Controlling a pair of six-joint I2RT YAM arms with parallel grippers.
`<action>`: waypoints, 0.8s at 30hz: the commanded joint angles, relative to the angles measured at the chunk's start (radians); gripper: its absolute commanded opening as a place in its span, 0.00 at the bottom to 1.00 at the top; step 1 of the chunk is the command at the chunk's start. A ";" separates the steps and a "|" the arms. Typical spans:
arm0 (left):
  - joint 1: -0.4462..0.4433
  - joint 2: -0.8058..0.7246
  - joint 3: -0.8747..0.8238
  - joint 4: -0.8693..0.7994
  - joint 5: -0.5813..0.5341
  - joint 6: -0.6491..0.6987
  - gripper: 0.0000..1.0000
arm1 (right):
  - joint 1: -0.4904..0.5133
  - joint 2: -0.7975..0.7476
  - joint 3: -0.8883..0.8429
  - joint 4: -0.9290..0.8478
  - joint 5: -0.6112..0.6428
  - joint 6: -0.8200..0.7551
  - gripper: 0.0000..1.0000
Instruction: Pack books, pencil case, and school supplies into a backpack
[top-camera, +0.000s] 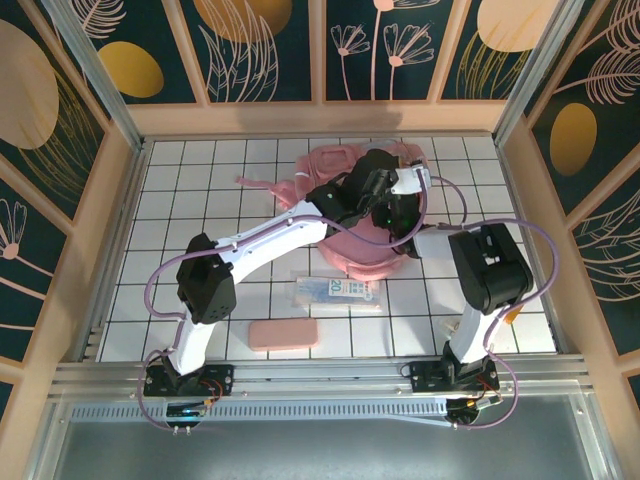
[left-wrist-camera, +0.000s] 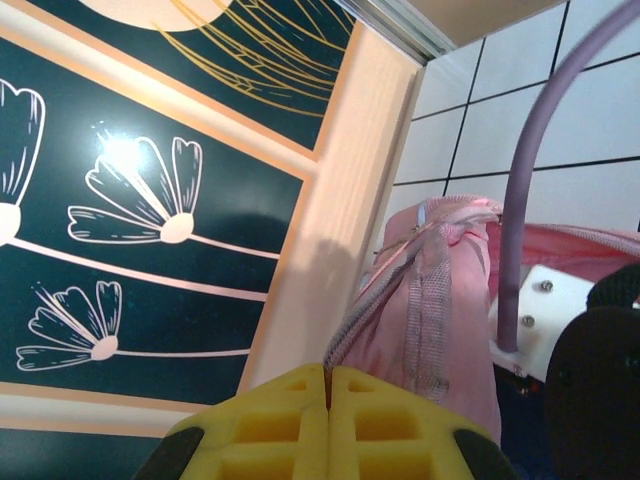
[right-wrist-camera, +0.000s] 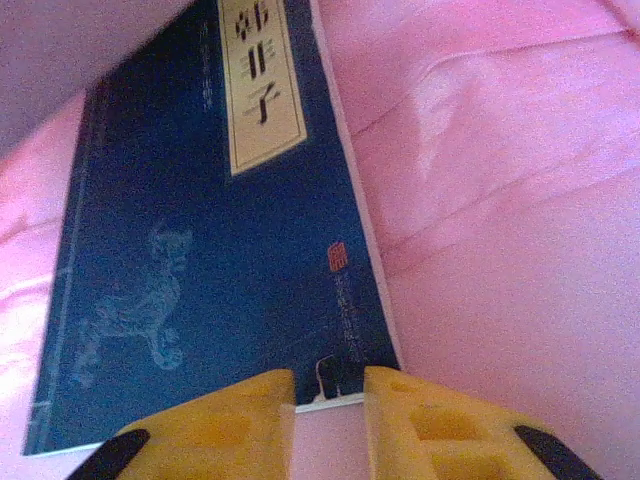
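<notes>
Blue book lies against the pink backpack!
Right end effector narrowly parted at the book's bottom edge; left end effector pinched shut on backpack fabric.

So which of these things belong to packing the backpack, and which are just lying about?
For the job: backpack, navy book, pink pencil case, clear printed packet.
Not for the job: tiled table, flower-print walls, purple cables.
</notes>
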 joint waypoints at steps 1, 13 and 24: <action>0.006 -0.076 -0.022 0.100 -0.026 0.010 0.00 | -0.007 -0.161 -0.067 -0.076 -0.038 0.076 0.30; 0.046 -0.087 -0.186 0.133 0.151 -0.006 0.00 | -0.097 -0.723 -0.294 -0.487 -0.071 0.313 0.50; 0.075 -0.195 -0.315 0.009 0.701 -0.402 0.58 | -0.593 -0.573 -0.021 -0.776 -0.456 0.161 0.70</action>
